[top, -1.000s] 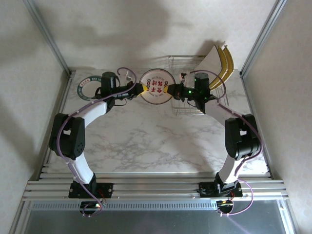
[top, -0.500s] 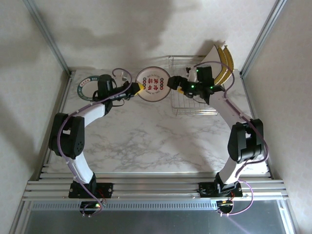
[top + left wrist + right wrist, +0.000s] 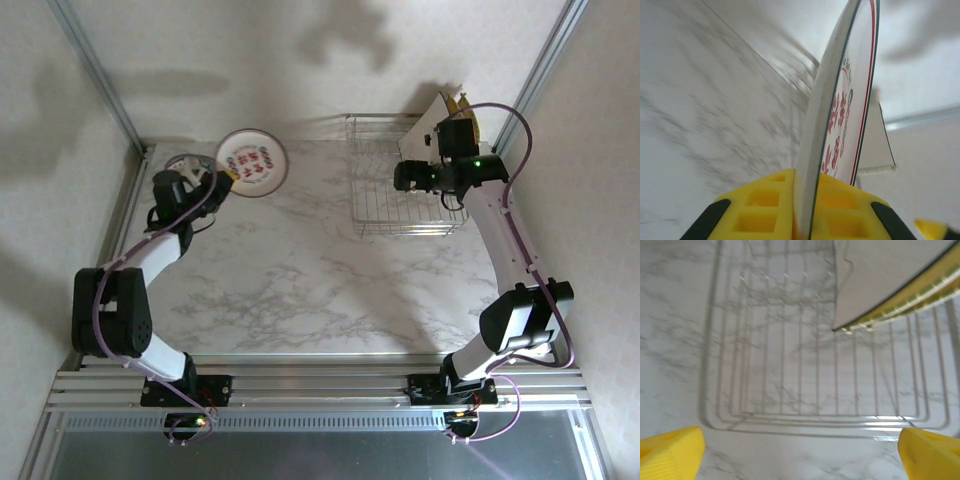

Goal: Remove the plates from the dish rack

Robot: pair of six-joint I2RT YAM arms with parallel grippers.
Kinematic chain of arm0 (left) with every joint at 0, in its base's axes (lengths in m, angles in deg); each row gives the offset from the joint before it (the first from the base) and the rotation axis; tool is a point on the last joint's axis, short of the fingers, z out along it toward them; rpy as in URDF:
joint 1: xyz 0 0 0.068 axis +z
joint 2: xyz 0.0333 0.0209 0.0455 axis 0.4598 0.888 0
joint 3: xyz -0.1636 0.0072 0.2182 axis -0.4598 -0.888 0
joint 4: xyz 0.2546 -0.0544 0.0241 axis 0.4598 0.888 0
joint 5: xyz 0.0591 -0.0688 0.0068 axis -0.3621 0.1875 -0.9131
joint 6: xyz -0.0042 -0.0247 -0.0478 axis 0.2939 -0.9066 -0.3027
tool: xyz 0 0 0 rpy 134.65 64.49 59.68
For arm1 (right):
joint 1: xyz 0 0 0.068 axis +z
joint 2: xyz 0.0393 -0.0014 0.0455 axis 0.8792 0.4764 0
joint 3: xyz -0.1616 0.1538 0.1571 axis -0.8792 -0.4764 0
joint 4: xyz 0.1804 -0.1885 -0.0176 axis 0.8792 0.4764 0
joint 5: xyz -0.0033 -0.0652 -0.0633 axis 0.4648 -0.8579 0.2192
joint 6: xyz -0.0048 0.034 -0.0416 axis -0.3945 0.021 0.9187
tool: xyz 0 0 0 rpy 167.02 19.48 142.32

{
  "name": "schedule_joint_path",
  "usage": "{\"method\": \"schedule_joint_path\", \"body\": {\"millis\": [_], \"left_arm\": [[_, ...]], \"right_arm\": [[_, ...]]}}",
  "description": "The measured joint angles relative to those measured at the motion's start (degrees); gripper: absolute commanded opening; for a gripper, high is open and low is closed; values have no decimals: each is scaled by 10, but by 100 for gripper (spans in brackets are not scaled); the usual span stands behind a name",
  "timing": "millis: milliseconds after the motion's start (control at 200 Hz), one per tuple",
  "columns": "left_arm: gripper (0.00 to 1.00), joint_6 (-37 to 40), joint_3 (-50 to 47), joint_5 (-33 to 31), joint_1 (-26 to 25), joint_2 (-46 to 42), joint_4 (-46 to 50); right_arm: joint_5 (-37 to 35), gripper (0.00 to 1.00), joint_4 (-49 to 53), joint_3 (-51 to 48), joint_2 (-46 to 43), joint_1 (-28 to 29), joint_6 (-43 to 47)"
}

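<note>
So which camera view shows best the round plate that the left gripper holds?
The top external view: the round plate shows its whole face and red marks there, gripped at the rim by the left gripper. The left wrist view sees it edge-on between the yellow fingers. The right wrist view faces the dish rack instead.

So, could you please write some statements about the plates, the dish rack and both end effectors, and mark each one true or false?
1. The left end effector is shut on a round plate. True.
2. The right end effector grips a square plate. False: it is open above the dish rack and holds nothing.
3. The round plate stands inside the dish rack. False: it is held well to the left of the rack.
4. Square plates are at the rack's far right corner. True.
</note>
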Motion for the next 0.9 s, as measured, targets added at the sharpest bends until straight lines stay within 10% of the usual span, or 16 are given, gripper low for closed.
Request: {"method": "schedule_joint_path", "body": {"millis": [335,901], "left_arm": [[0,-7,-21,-88,115,-4,14],[0,-18,91,-123,149,192,14]], "right_arm": [[-28,99,37,1,10,-2,30],[-20,99,40,20,75,-2,40]]}}
